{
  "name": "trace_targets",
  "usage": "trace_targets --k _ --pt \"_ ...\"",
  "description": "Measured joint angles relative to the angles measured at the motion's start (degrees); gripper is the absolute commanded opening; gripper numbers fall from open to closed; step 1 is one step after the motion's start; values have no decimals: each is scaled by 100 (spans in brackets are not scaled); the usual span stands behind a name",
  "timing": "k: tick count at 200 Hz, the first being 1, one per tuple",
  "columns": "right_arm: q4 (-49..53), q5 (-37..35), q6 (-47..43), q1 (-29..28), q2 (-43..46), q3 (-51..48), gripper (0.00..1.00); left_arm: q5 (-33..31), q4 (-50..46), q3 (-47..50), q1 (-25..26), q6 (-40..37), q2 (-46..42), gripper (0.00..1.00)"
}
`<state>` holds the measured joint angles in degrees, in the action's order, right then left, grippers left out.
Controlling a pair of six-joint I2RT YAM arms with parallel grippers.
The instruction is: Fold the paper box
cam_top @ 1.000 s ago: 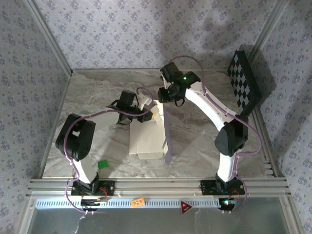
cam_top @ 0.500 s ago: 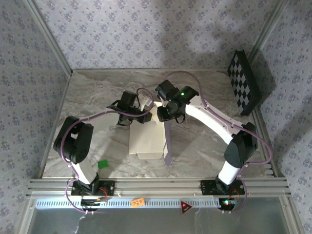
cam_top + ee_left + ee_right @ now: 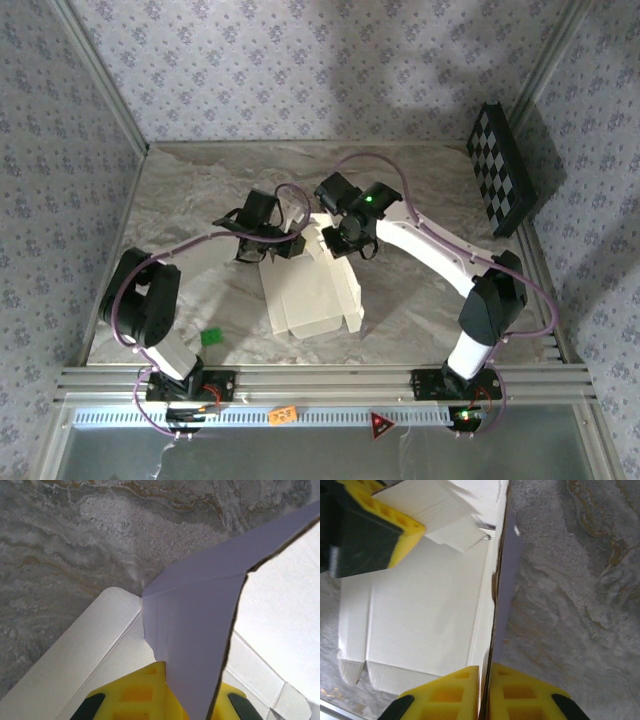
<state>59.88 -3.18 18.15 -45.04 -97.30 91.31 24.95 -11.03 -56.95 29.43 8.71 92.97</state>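
While both pincers grip its far end, the paper box (image 3: 310, 295) lies near the middle of the table (image 3: 180, 195). It is mostly flat, cream-white face up, with its length running from 12 to 6 o'clock in the top view.

The left pincer (image 3: 283, 243) sits at the card's 11 o'clock corner. Seen from its wrist, its yellow fingers (image 3: 132, 692) are clamped on a raised lavender flap. The right pincer (image 3: 336, 243) sits at the 1 o'clock corner. There its yellow pads (image 3: 520, 692) are pressed together on an upright side wall seen edge-on, cream at 9 o'clock and lavender at 3 o'clock.

The table is grey marbled with tan veins. Walls (image 3: 300, 70) papered in a pale floral print close it in on three sides, and a ribbed metal rail (image 3: 330, 380) runs along the near edge.

A checkerboard panel (image 3: 500, 170) leans at the table's 2 o'clock corner. A small green block (image 3: 211, 337) lies at 8 o'clock from the card, well apart from it.

Counted, there are one paper box, two arms, two pincers, one checkerboard panel and one green block.
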Motion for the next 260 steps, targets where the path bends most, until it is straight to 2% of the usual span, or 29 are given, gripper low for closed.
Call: trace_targets --k 19,83,140,195,227,260 --pt "17 -74 -256 33 -44 15 3 -37 -127 57 0 2 -118 6" --pt "66 -267 -1657 101 -354 341 0 -245 -470 195 -2 -26 -439 8" --pt "-181 -553 -2192 48 -304 162 0 -557 -785 476 -7 94 -640 30" --pt "-203 -564 -2253 26 -304 96 0 -660 -1001 278 -46 133 -1458 47" --pt "-203 -562 -2253 20 -304 96 0 -680 -1012 -140 -179 68 -1582 52" --pt "-203 -562 -2251 9 -306 96 0 -605 -1152 -750 -286 -164 -1318 55"
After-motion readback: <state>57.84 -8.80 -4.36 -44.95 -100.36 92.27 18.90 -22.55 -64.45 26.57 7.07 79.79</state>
